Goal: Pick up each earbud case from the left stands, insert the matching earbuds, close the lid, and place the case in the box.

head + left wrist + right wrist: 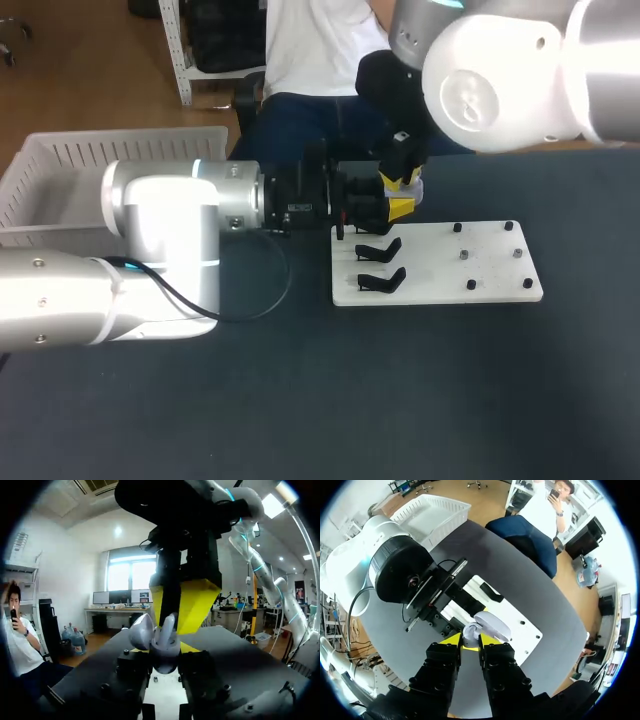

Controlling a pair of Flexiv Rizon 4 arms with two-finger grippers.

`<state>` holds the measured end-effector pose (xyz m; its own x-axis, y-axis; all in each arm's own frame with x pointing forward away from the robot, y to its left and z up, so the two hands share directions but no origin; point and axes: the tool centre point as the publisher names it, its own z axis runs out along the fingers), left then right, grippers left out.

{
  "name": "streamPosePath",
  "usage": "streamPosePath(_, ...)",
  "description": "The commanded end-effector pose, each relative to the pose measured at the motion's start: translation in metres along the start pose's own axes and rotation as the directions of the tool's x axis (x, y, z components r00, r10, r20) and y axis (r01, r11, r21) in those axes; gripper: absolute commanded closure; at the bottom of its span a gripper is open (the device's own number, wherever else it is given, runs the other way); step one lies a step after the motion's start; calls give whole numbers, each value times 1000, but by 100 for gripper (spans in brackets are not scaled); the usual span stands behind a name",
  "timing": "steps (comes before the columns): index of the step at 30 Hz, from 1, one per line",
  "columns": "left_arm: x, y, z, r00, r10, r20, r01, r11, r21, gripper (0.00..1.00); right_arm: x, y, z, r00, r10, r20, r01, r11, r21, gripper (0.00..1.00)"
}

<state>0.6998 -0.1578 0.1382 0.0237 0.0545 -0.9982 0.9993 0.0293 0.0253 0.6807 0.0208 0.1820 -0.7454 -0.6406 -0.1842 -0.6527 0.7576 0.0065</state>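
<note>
Head view: left end effector (162, 652) clamps case (142, 632), right end effector (469, 641) (crowding it) opens beside stands (380, 265).

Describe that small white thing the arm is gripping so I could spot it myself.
Start at the white board on the dark table. At its far left corner the left gripper clamps the earbud case: small, white and rounded with its lid flipped open, unlike the bare black stands beside it.
</note>
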Motion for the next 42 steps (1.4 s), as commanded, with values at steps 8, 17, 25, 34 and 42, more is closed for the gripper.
streamPosePath(8, -1, -1, 1, 1000, 4, 6, -4, 1000, -7, 100, 2, 3, 0, 1000, 7, 11, -7, 1000, 15, 66)
streamPosePath(17, -1, -1, 1, 1000, 4, 6, -4, 1000, -7, 100, 2, 2, -4, 999, 18, 32, -19, 1000, 18, 62)
streamPosePath(25, -1, -1, 1, 1000, 4, 6, -4, 1000, -7, 100, -2, 1, -5, 999, 18, 42, -19, 1000, 18, 60)
streamPosePath(34, -1, -1, 1, 1000, 4, 6, -4, 1000, -7, 100, -3, 2, -19, 998, 19, 67, -22, 999, 32, 58)
streamPosePath(42, -1, -1, 1, 1000, 4, 6, -4, 1000, -7, 100, 8, 16, -30, 998, 41, 53, -43, 999, 30, 67)
